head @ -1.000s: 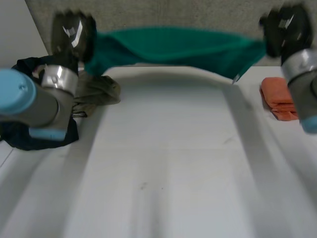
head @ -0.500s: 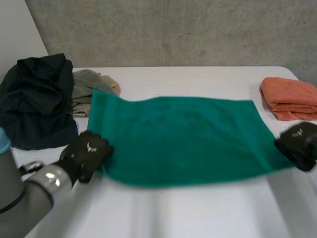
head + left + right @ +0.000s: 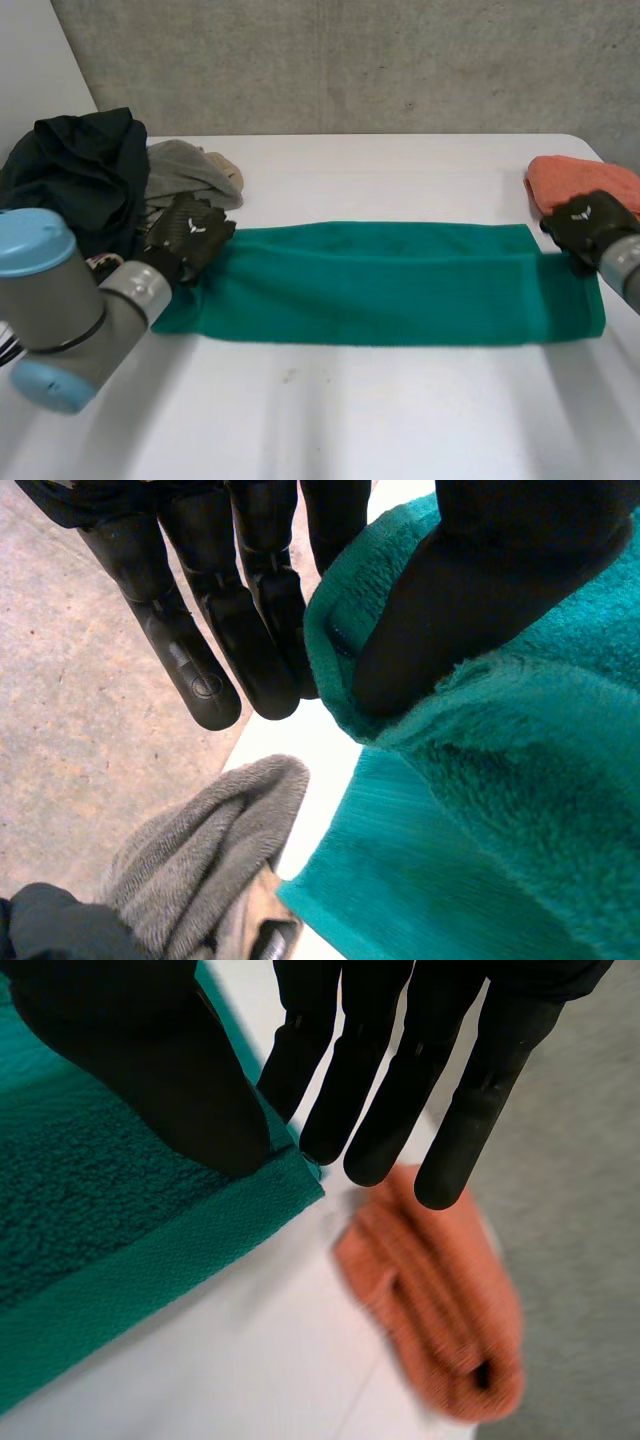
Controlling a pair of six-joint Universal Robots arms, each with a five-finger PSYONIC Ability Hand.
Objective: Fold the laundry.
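Towel [image 3: 380, 285] lies doubled; left hand [image 3: 190, 232] and right hand [image 3: 585, 222] pinch its corners, covering them.

1. The white bench [image 3: 380, 420] carries four cloths.
2. A green towel [image 3: 380, 285] lies doubled over across its middle.
3. A folded orange towel [image 3: 565, 180] lies at the right edge.
4. A heaped dark garment [image 3: 80, 170] touches a grey cloth [image 3: 185, 170] at the left.

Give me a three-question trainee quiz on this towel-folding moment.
1. True or false: the green towel lies doubled over on the white table.
2. What colour is the folded towel beside the right robot hand?
3. The left robot hand pinches the green towel at: A its middle; B a corner; C nowhere.
Key: 1 true; 2 orange; 3 B.
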